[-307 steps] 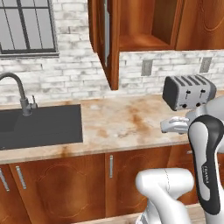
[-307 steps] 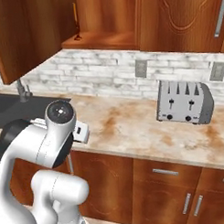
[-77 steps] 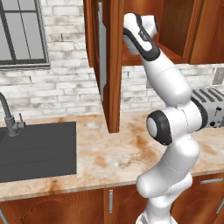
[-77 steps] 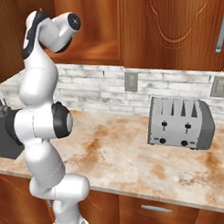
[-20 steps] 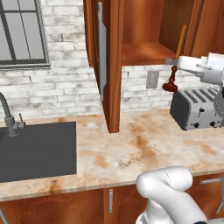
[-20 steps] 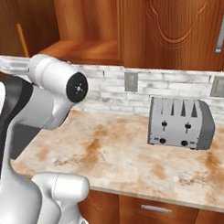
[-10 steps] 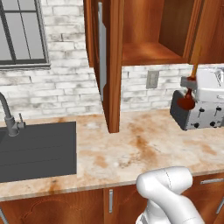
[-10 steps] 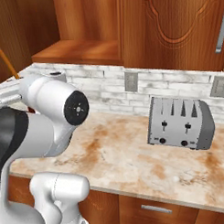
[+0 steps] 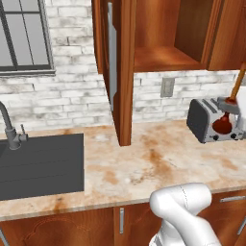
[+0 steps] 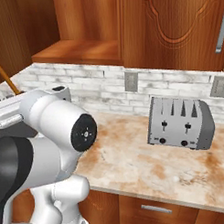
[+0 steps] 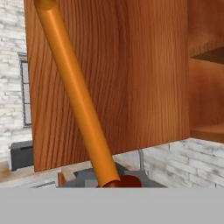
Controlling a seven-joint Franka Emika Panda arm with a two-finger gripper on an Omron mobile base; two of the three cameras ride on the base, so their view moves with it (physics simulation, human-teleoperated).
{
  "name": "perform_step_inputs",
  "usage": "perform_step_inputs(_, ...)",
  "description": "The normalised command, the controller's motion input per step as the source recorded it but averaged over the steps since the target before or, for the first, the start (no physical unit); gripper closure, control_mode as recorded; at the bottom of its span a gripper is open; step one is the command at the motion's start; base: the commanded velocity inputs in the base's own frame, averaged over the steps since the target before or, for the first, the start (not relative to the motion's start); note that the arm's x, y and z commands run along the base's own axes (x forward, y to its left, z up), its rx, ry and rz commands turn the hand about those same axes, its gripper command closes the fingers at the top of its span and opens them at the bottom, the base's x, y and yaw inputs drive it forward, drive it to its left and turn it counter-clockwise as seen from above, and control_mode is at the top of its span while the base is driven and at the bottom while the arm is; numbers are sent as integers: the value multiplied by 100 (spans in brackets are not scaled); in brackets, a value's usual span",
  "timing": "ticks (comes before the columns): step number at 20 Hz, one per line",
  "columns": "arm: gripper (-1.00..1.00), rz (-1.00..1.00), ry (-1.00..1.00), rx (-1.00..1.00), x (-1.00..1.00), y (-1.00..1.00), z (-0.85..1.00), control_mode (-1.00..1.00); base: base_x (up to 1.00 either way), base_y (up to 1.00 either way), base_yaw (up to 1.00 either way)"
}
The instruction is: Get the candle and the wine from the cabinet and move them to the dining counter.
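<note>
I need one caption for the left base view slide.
Candle carried tilted before the toaster, open cabinet above.

The arm (image 10: 46, 134) is white, smooth and round, like fat tubes joined together. One joint has a round black cap (image 10: 84, 132) with a small silver spot in its middle. A wide black band (image 10: 8, 174) wraps the lower part.
</note>
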Motion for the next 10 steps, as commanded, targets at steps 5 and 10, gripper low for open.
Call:
perform_step_inputs(5,100,0,0,12,-22,-18,-16,-100,0,0,0)
perform_step_inputs(10,100,-1,4,4,0,-1,-8,-100,0,0,0)
